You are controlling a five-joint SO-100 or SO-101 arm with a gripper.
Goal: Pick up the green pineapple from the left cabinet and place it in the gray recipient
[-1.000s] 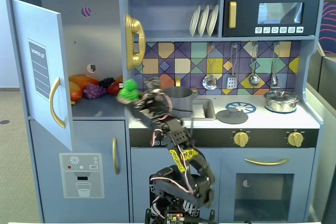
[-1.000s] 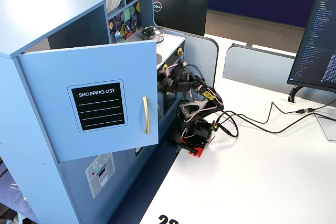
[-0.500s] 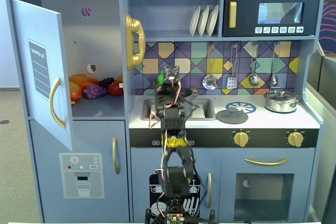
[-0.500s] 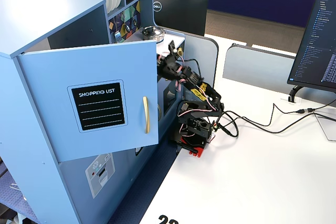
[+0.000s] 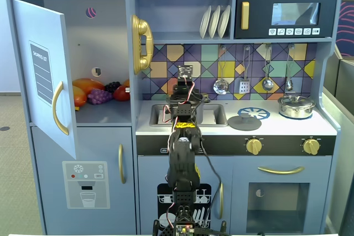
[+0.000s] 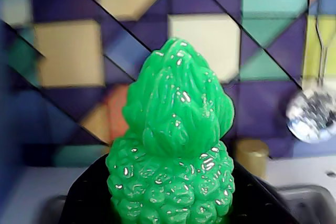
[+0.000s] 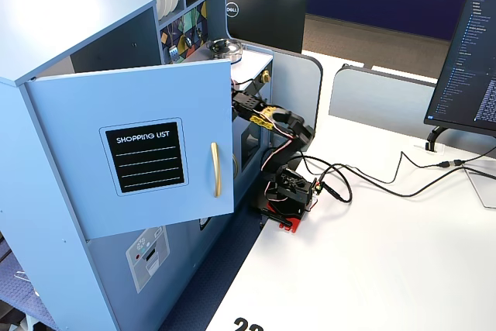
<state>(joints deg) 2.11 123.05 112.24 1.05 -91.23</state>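
Behind everything runs a tiled backsplash (image 6: 68, 51) of purple, yellow and teal triangles, set above the pale blue-gray counter (image 5: 276, 128) of a toy kitchen. At the centre of the wrist view, the small bright green pineapple with a bumpy rounded body (image 6: 173, 156) stands upright, long axis vertical, leafy top pointing to the upper edge of the frame. Its lower body sits in the black fingers (image 6: 89, 198), which close around it on both sides.

In a fixed view from the front, the black arm (image 5: 182, 158) rises at lower centre and reaches up and away toward the backsplash, its wrist over the steel sink (image 5: 213, 115); the pineapple itself is hidden behind the arm there. At the upper left, the tall light blue-gray cabinet (image 5: 105, 53) has its door with the shopping-list panel (image 5: 47, 81) swung open, with orange-red fruits (image 5: 86, 89) and a purple grape bunch (image 5: 99, 96) on its shelf. A matte dark gray round piece (image 5: 244, 122) lies flat on the counter, right of the sink.
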